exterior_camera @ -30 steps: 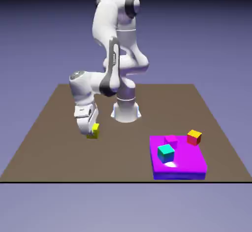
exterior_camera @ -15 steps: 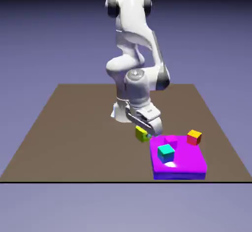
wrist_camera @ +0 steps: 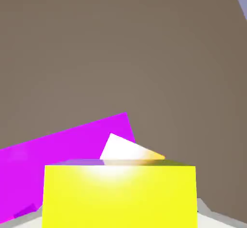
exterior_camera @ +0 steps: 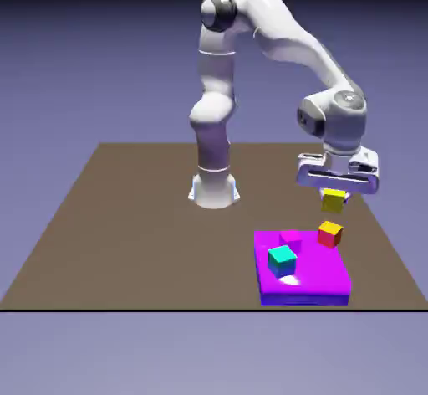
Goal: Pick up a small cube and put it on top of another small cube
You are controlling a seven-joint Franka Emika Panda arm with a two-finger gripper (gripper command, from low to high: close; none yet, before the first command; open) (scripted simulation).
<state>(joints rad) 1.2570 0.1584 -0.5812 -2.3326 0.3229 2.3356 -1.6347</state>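
Observation:
My gripper [exterior_camera: 334,194] is shut on the small yellow cube [exterior_camera: 333,202] and holds it in the air on the exterior view's right. Just below it, with a small gap, sits the small cube with red sides and an orange top [exterior_camera: 330,233], at the far right corner of the magenta slab [exterior_camera: 305,283]. The hand view's bottom is filled by the yellow cube [wrist_camera: 119,195]. Behind its top edge a bright corner of the orange-topped cube [wrist_camera: 129,151] peeks out beside the slab [wrist_camera: 58,145]. The fingers are mostly hidden by the cube.
A teal cube [exterior_camera: 282,260] and a magenta cube [exterior_camera: 290,238] stand on the magenta slab. The robot's base [exterior_camera: 214,189] stands at the far middle of the brown table [exterior_camera: 125,218]. The table's near edge runs just in front of the slab.
The arm has swung from the exterior view's left across to the right, carrying the yellow cube and lifting it, until it hangs over the red-and-orange cube.

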